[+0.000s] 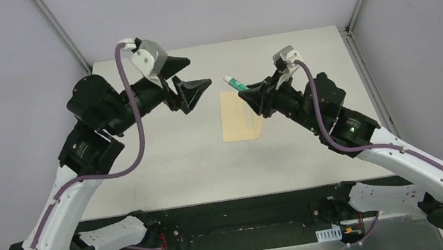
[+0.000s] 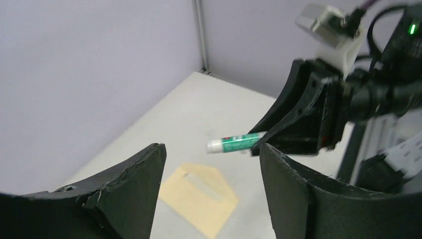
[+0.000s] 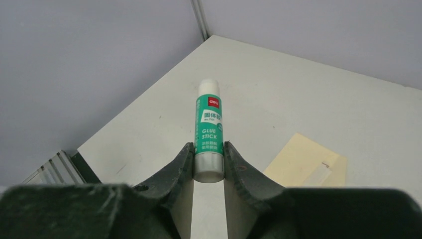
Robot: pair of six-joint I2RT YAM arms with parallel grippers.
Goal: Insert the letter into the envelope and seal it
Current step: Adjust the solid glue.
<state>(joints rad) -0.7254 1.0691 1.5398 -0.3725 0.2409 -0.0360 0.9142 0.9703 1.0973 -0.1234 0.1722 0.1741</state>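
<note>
From above, the envelope lies flat mid-table, its right edge under the right arm. The letter cannot be made out. The left hand hangs apart and empty, and the right hand is clamped on a glue stick.

In the left wrist view, the envelope's near corner shows between dark fingers.

In the right wrist view, a finger hides the envelope's lower part. The table is pale, and the grey walls meet at a metal post.

We note both arms raised, elbows bent, wrists turned toward each other; left gripper gapes wide, empty; right gripper is clamped on a glue stick.
</note>
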